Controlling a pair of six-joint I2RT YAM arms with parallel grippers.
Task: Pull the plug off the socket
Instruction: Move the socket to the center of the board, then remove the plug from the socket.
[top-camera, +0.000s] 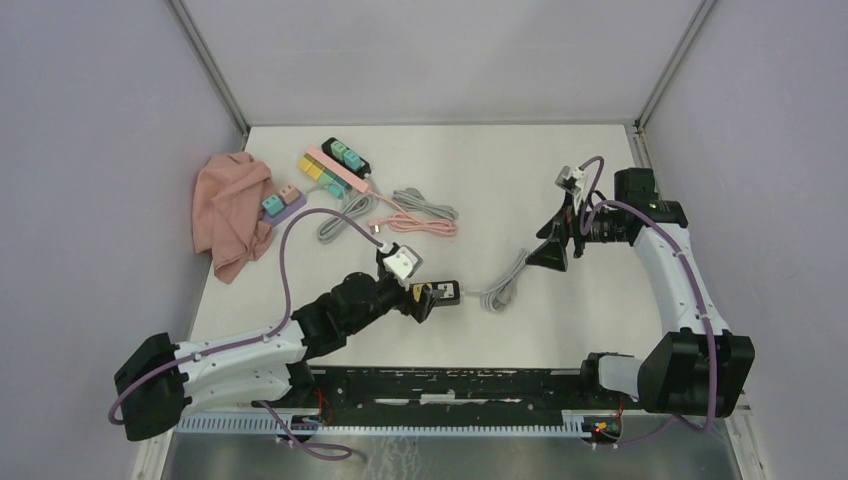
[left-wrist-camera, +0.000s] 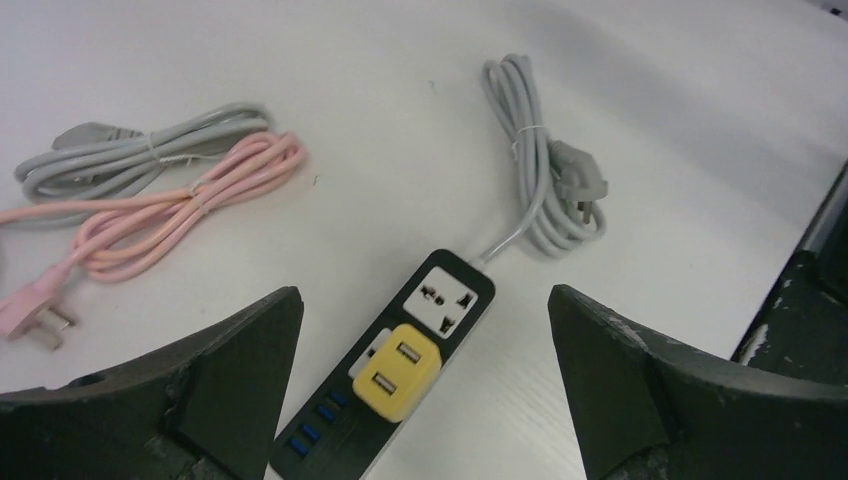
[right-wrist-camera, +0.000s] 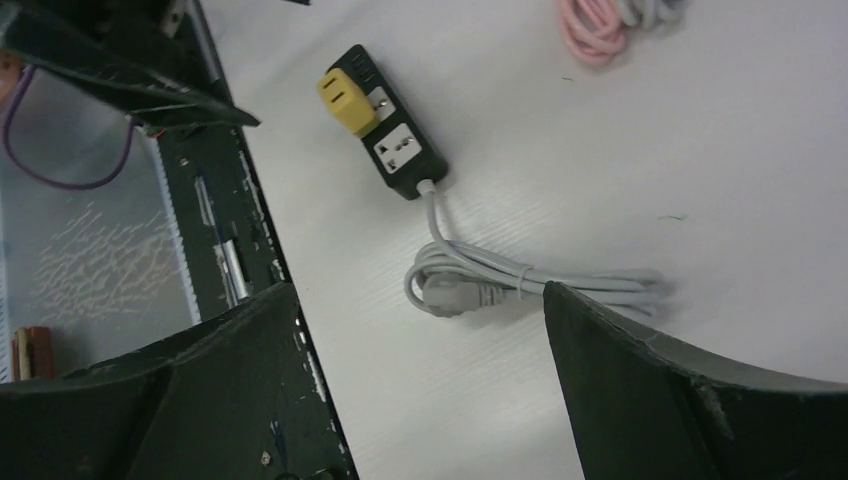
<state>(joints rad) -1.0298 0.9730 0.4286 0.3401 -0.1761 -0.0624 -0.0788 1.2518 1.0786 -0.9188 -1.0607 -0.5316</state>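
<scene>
A black power strip lies on the white table, its grey cord coiled beside it. The yellow plug, a block with two USB ports, sits on the strip, turned a little askew over a white socket. An empty white socket is beside it. My left gripper hovers over the strip, open, with the plug between and below its fingers and apart from both. In the top view the left gripper covers part of the strip. My right gripper is open and empty, above the cord, with the plug in its view.
Several other power strips with coloured plugs lie at the back left beside a pink cloth. Coiled pink and grey cables lie behind the left gripper. A black rail runs along the near edge.
</scene>
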